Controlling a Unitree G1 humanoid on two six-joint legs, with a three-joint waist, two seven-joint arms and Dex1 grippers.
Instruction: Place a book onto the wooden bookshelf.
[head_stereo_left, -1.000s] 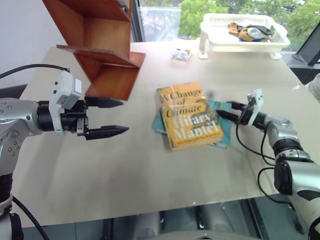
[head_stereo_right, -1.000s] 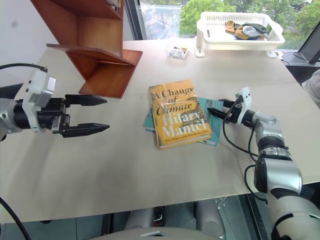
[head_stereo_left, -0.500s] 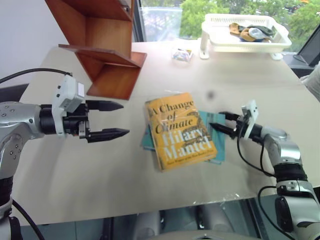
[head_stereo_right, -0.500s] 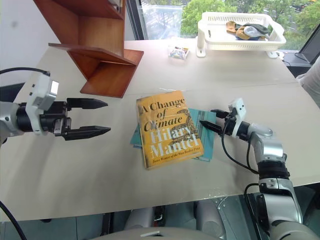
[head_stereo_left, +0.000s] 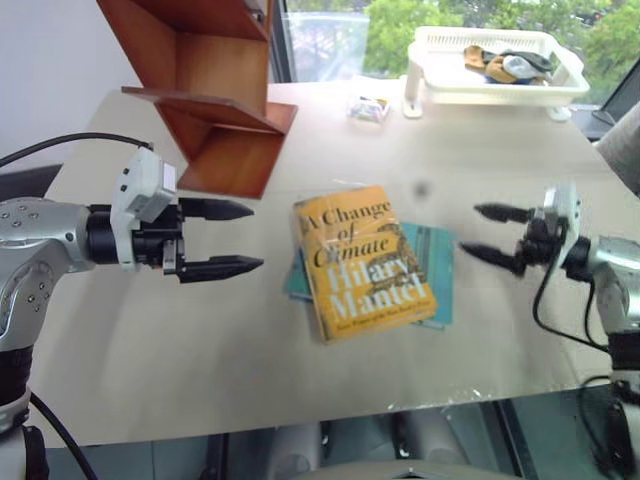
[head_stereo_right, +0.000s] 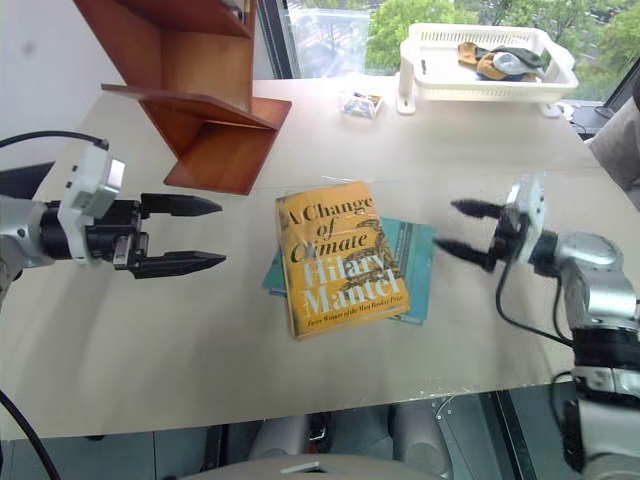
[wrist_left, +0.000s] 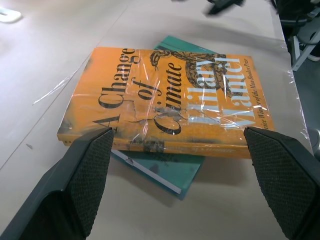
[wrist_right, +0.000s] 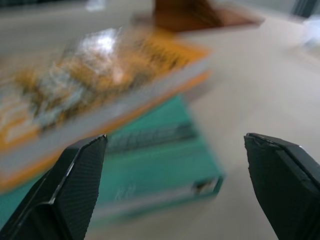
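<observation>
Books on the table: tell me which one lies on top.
The yellow-orange book, "A Change of Climate", lies on top; the thin teal book sits beneath it, showing only at its edges.

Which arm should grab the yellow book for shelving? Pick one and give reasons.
Left, probably. The left gripper is open, facing the book from the bookshelf side, so the carry is short. The right gripper, also open, sits beyond the teal book, away from the shelf.
</observation>
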